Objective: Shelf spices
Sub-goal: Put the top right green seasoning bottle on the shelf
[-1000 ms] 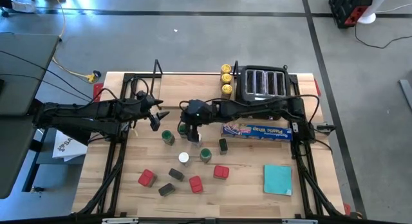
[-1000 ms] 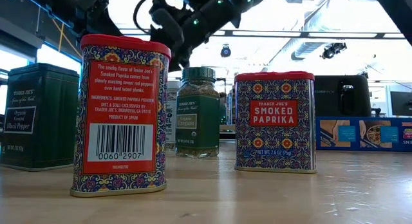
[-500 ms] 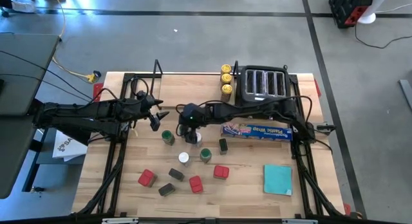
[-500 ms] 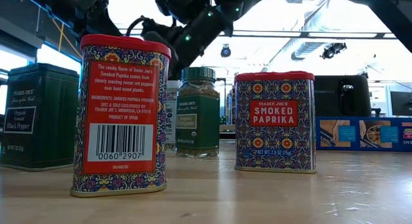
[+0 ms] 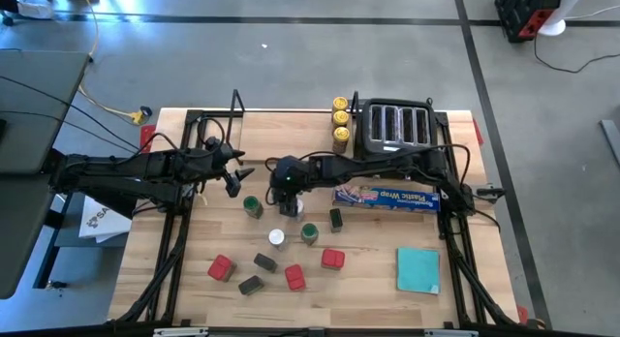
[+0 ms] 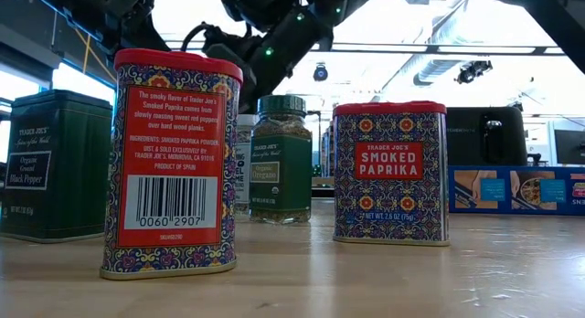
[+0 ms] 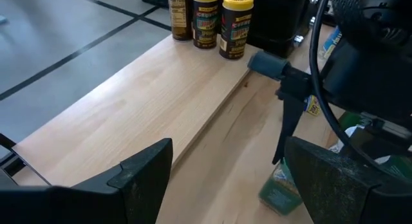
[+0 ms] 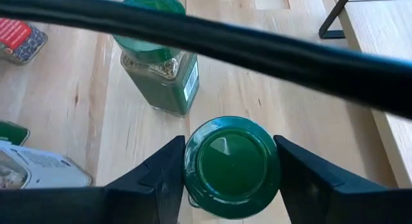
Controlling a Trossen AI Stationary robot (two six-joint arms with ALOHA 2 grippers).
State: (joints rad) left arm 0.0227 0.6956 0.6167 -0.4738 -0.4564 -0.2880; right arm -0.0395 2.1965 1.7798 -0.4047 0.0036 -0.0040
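Three yellow-lidded jars (image 5: 340, 118) stand shelved at the table's far edge. The right gripper (image 8: 225, 179) straddles a green-lidded jar (image 8: 232, 165) mid-table, seemingly gripped; next, lift toward the shelf (image 7: 135, 108).

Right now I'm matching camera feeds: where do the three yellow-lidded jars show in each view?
High view: yellow-lidded jars at top centre, just left of the toaster.
Low view: not seen.
Left wrist view: at the top edge, beside the same toaster.
Right wrist view: not in it.
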